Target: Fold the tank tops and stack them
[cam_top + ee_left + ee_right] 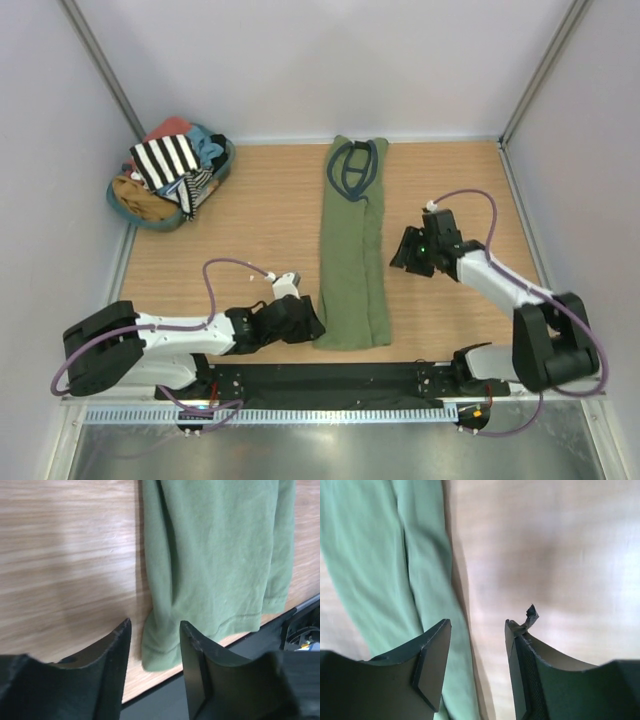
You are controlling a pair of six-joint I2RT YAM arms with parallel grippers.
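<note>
Pale wood covers the table (230, 230), with white walls (300, 60) on three sides. The green tank top (350, 260) lies flat at the centre of the overhead view. It is folded lengthwise into a long narrow strip that runs from the far edge at upper centre down to near the front edge at lower centre. Its dark-trimmed neck (355, 168) is at the upper end.

My left hand (312, 322) sits low in the lower centre-left, just beside the strip's lower left corner. Its fingers are spread and nothing lies between them. In its wrist view the hem corner shows just beyond the gap, not pinched.

My right hand (400, 256) is at centre right, just beside the strip's right edge, about halfway along. It is unclenched too, fingers apart and gripping nothing. In its wrist view the cloth's edge runs past the left finger, and wood shows across the rest of the gap.

The striped tank top (165, 160) is well apart from both hands at the upper left. It is draped over a heap of other clothes in a basket (125, 212) against the wall.
</note>
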